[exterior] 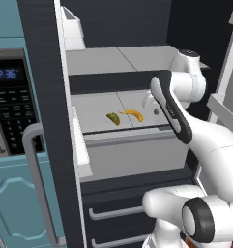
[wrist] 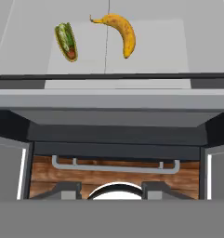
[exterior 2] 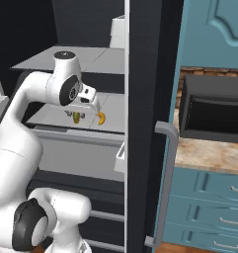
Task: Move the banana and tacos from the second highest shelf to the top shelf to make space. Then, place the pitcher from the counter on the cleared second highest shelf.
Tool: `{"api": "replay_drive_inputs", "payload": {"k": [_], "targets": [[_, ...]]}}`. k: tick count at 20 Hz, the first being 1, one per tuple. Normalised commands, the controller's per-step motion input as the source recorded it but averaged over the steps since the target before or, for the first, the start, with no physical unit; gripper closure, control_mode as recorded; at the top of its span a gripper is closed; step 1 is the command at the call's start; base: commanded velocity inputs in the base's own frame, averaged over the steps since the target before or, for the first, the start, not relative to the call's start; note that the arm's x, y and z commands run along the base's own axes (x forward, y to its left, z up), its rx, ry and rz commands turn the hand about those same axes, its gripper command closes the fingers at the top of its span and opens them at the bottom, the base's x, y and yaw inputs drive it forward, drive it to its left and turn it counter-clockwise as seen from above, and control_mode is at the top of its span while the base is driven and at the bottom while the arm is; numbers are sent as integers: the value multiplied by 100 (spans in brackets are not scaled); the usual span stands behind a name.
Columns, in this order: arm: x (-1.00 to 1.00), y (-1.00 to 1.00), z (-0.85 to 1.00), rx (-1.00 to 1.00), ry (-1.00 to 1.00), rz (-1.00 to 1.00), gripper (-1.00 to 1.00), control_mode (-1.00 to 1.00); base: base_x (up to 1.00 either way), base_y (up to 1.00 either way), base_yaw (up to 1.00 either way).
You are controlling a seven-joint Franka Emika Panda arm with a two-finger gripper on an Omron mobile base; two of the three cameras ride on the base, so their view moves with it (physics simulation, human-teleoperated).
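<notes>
Above second highest shelf (exterior: 152, 127): arm bent, fingers (wrist: 111, 190) downward, empty.

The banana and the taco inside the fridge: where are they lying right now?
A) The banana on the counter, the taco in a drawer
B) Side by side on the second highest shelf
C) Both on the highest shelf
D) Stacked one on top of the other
B: the banana and the taco lie next to each other, apart, on the second highest shelf, below the top shelf.

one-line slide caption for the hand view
Banana and tacos lie side by side, apart, on the second highest shelf.
</notes>
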Motion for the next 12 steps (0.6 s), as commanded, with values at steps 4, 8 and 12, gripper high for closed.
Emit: {"api": "replay_drive_inputs", "payload": {"k": [4,8,12], "targets": [[-7,0,-34,0,-18,0,-100,-100,0,0,0],[1,0,-51,0,-26,2,-100,-100,0,0,0],[18,-4,-36,0,-10,2,-100,-100,0,0,0]]}}
